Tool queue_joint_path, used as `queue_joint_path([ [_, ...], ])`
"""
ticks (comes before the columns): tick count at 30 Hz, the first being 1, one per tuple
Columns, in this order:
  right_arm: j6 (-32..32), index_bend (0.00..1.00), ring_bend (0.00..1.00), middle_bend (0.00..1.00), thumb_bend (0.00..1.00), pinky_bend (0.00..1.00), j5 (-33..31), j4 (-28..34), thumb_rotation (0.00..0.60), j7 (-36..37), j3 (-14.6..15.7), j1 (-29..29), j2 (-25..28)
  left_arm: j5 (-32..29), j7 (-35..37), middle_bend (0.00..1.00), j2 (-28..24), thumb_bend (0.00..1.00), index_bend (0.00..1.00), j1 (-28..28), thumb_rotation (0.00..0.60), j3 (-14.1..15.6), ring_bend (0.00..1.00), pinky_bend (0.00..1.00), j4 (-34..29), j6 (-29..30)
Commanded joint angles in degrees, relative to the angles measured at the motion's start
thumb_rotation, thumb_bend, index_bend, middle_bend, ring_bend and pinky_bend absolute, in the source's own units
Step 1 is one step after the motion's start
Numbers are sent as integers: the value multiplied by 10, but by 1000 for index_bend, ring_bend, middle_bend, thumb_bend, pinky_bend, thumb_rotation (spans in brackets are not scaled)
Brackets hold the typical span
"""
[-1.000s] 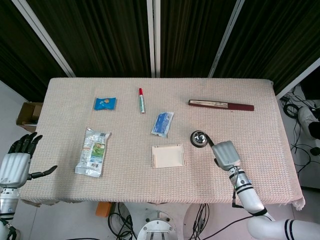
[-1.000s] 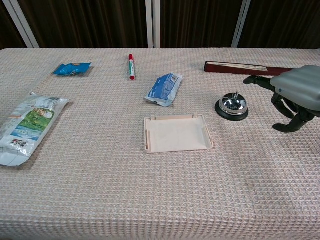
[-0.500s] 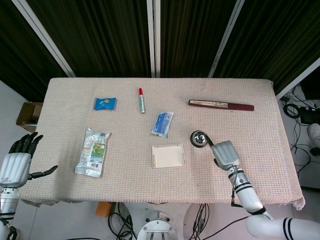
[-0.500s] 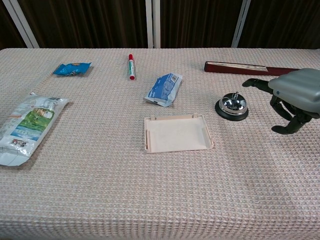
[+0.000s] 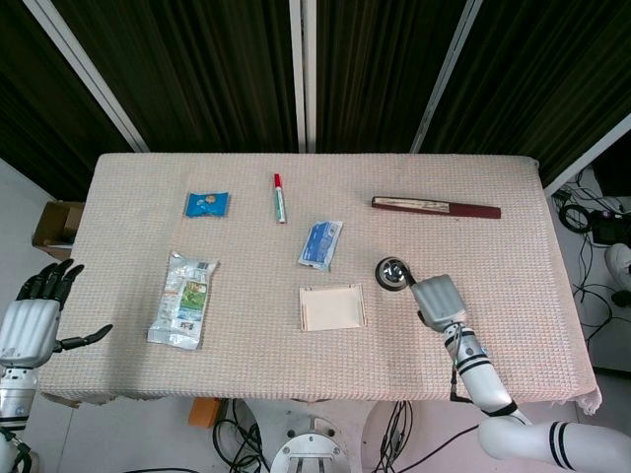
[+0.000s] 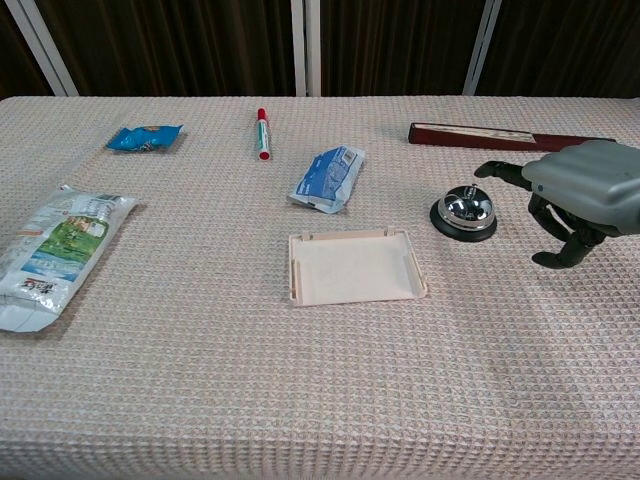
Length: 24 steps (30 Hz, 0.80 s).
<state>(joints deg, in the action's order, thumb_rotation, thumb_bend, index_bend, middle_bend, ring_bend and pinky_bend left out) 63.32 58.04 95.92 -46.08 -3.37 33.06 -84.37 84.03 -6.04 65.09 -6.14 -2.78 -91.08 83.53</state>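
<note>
A chrome call bell (image 6: 464, 210) sits upright on its round black base, dome up, with no long axis to speak of, right of the shallow beige tray (image 6: 354, 267) on the woven tablecloth (image 6: 300, 380). The right hand (image 6: 580, 192) hovers just beside it, palm down, fingers (image 6: 553, 256) apart and curled downward, holding nothing. The left hand (image 5: 28, 320) hangs off the table's left edge, fingers spread and empty.

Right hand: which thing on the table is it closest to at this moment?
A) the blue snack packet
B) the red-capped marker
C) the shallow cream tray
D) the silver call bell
D: the right hand hovers just beside the silver call bell, fingers apart and holding nothing, not plainly touching it.
</note>
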Motion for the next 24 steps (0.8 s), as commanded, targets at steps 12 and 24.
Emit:
queue_joint_path([
  [12,-9,0,647,717,176,742,-25,-16,600,-12,8,12,-14,-1,4,84,-1,16,115,0,269,0,71,172,2,0],
  [24,6,0,656,730,177,742,17,-24,600,32,8,6,-14,-1,4,84,1,17,115,0,266,1,71,172,4,0],
])
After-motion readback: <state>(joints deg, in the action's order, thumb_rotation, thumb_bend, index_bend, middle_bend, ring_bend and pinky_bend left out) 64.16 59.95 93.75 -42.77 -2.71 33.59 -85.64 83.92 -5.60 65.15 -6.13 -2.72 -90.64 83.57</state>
